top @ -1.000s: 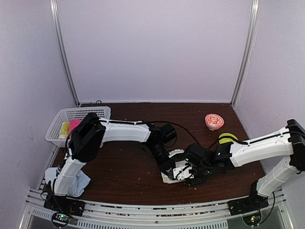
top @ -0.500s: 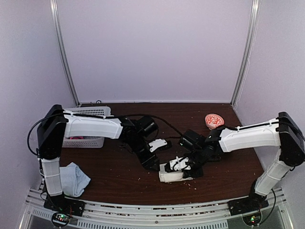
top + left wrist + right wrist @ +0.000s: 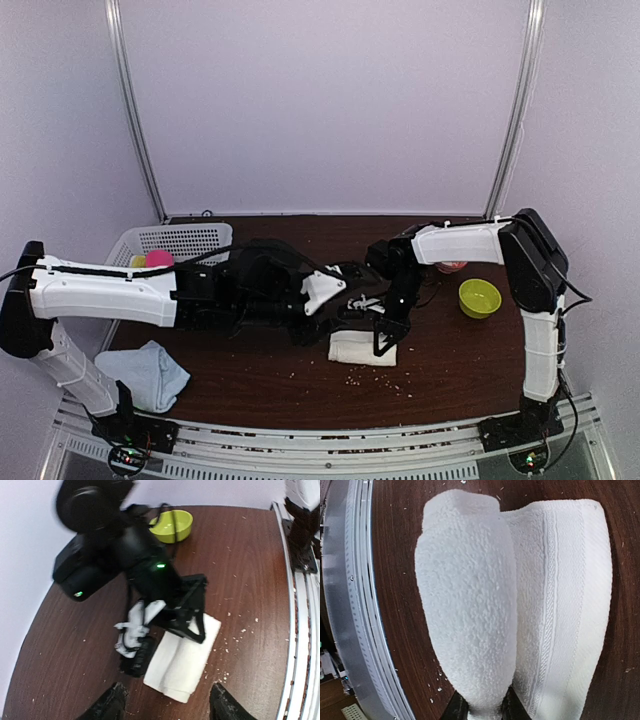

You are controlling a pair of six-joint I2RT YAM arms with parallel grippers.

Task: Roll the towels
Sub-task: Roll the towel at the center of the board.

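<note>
A cream-white towel point(image 3: 362, 348) lies partly rolled at the table's front centre. Its rolled part point(image 3: 470, 595) sits beside a flat layer with a woven border point(image 3: 560, 605). My right gripper point(image 3: 484, 707) is shut on the right end of that roll, reaching down onto it from the far side point(image 3: 383, 338). My left gripper point(image 3: 167, 707) is open just left of the towel point(image 3: 182, 660) and holds nothing. The pale blue towel point(image 3: 150, 372) lies crumpled at the front left, near the left arm's base.
A white basket point(image 3: 185, 240) at the back left holds a yellow and a pink cloth cylinder. A green bowl point(image 3: 480, 297) stands in front of the right forearm. Crumbs are scattered around the cream towel. The metal rail point(image 3: 320, 450) runs along the near edge.
My left gripper opened, let go of the cream towel and drew back to the left. The right arm swung round to the far side and closed tighter on the roll.
</note>
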